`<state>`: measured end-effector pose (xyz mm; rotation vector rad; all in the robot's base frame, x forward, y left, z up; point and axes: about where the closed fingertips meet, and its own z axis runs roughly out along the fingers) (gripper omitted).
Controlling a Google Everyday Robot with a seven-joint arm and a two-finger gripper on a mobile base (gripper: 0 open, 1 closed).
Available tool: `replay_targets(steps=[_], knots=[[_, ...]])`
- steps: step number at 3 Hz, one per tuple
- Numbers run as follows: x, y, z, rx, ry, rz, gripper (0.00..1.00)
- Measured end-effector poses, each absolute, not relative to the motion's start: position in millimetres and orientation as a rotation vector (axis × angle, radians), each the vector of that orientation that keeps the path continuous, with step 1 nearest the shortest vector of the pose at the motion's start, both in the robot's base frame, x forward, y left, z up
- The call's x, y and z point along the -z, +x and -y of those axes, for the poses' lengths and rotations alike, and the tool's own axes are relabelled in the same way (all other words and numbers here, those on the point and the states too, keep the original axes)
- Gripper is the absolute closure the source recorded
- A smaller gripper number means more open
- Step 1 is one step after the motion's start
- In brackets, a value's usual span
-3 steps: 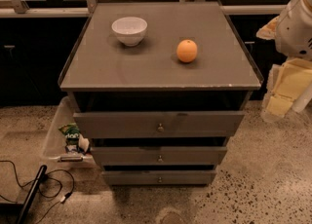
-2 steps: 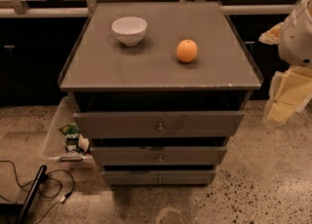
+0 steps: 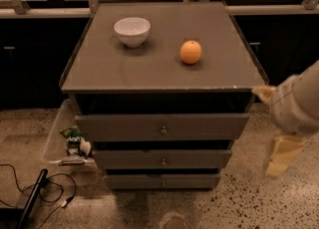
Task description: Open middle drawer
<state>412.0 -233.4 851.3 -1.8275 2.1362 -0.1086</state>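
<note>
Speckled floor (image 3: 259, 203) is surrounding the bench (image 3: 149, 86); arm (image 3: 301, 101) is angling down at far right, hand (image 3: 280, 156) hanging beside the middle drawer (image 3: 129, 159), apart; grip state: open.

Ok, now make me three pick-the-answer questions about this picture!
1. Where is the claw? A on the floor B right of the cabinet, touching nothing C on its top
2. How many knobs has the middle drawer? A one B two C four
3. The white bowl is: A upside down B on its side C upright
Answers: 1 B, it hangs at the picture's right edge; 2 A, a single round knob sits at centre; 3 C, its open mouth faces up.
</note>
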Motion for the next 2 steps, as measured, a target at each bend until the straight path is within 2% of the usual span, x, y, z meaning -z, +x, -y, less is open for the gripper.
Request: replay_targets(steps=[2], knots=[[-693, 391, 241, -0.032, -1.999, -1.982, 0.00]])
